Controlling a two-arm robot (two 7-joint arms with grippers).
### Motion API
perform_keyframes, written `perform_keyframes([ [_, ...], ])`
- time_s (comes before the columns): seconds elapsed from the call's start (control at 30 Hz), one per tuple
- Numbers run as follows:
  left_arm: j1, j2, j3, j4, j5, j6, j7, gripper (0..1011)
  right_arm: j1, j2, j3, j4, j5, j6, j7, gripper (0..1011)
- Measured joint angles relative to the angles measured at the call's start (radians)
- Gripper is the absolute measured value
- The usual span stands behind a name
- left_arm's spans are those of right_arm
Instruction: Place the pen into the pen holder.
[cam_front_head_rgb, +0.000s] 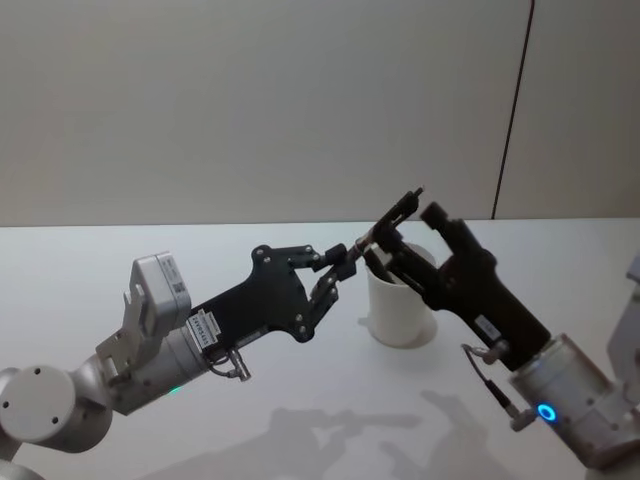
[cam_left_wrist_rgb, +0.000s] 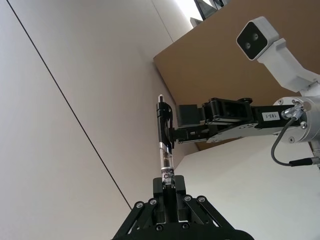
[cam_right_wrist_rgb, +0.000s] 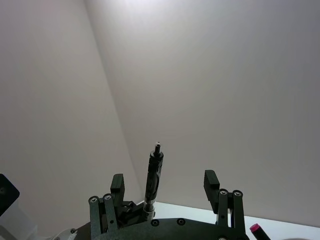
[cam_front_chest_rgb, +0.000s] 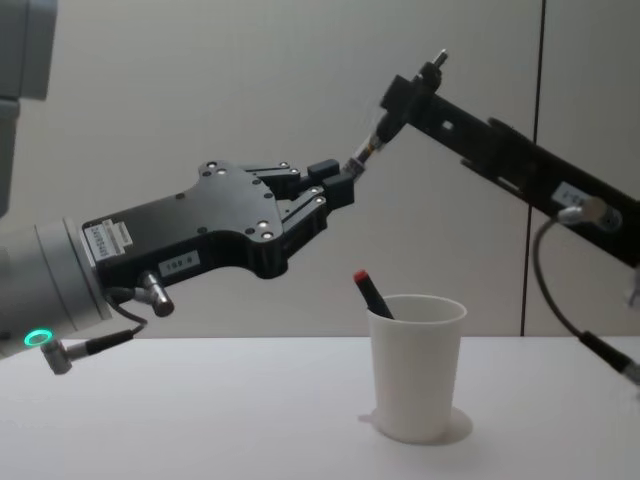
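Note:
The pen (cam_front_head_rgb: 385, 222), clear-barrelled with a black cap end, hangs tilted in the air above the pen holder (cam_front_head_rgb: 400, 305), a white paper cup on the table. My left gripper (cam_front_head_rgb: 343, 262) is shut on the pen's lower end (cam_left_wrist_rgb: 167, 175). My right gripper (cam_front_head_rgb: 413, 215) reaches in from the right. Its fingers (cam_right_wrist_rgb: 117, 184) stand wide apart around the pen's upper part (cam_right_wrist_rgb: 153, 172), which lies close to one finger. In the chest view the pen (cam_front_chest_rgb: 385, 125) slants up to the right, high over the cup (cam_front_chest_rgb: 415, 365).
A red-tipped black marker (cam_front_chest_rgb: 372, 290) leans inside the cup, its tip above the rim. The white table (cam_front_head_rgb: 120, 250) spreads around the cup. A pale wall stands behind. A brown board (cam_left_wrist_rgb: 225, 60) shows behind the right arm.

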Motion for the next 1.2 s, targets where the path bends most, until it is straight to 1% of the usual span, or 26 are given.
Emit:
perform_keyframes([
  [0.17,0.000,0.000,0.000,0.000,0.000,0.000,0.000,138,0.019,-0.016,-0.008,0.019,0.000,0.018,0.011,1002],
  [0.37,0.000,0.000,0.000,0.000,0.000,0.000,0.000,138,0.036,-0.032,-0.019,0.034,-0.010,0.038,0.020,1001],
  [0.7,0.000,0.000,0.000,0.000,0.000,0.000,0.000,138,0.053,-0.049,-0.033,0.047,-0.026,0.054,0.021,990],
  [0.87,0.000,0.000,0.000,0.000,0.000,0.000,0.000,138,0.054,-0.052,-0.037,0.046,-0.031,0.053,0.019,883],
  [0.9,0.000,0.000,0.000,0.000,0.000,0.000,0.000,138,0.054,-0.052,-0.038,0.043,-0.032,0.051,0.016,837],
  [1.0,0.000,0.000,0.000,0.000,0.000,0.000,0.000,138,0.050,-0.051,-0.040,0.034,-0.033,0.045,0.012,788],
  [1.07,0.000,0.000,0.000,0.000,0.000,0.000,0.000,138,0.047,-0.050,-0.040,0.029,-0.033,0.042,0.009,708],
  [1.1,0.000,0.000,0.000,0.000,0.000,0.000,0.000,138,0.044,-0.048,-0.040,0.024,-0.034,0.038,0.006,687],
  [1.13,0.000,0.000,0.000,0.000,0.000,0.000,0.000,138,0.042,-0.047,-0.041,0.021,-0.034,0.036,0.005,626],
  [1.2,0.000,0.000,0.000,0.000,0.000,0.000,0.000,138,0.039,-0.044,-0.041,0.016,-0.034,0.032,0.003,591],
])
